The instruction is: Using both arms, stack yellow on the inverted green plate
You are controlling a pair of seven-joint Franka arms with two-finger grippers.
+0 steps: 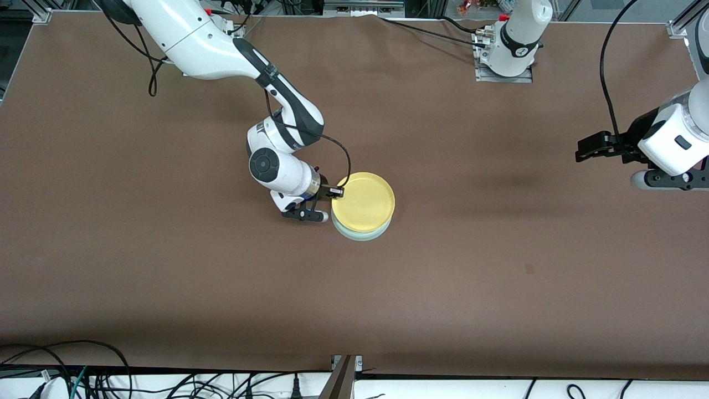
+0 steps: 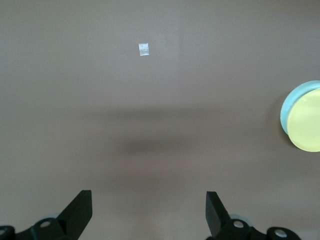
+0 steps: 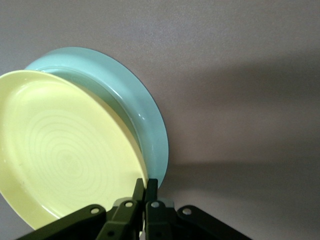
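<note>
Yellow plate sits atop green plate, mid-desk. Right claw pinched shut on yellow's rim. Likely light, stiff, slick plastic; the thin rim is the only hold. Left claw waits open over bare desk, well apart.

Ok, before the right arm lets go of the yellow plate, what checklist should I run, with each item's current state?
1. Bright yellow plastic plate over the pale mint-green plate: ok.
2. Right tool shut on the yellow plate's rim: ok.
3. Yellow plate lying flat on the green one: cannot tell; in the right wrist view it looks tilted.
4. Plates centred: not ok, green rim shows more on the side nearer the front camera.
5. Left tool open, waiting over bare brown table: ok.
</note>
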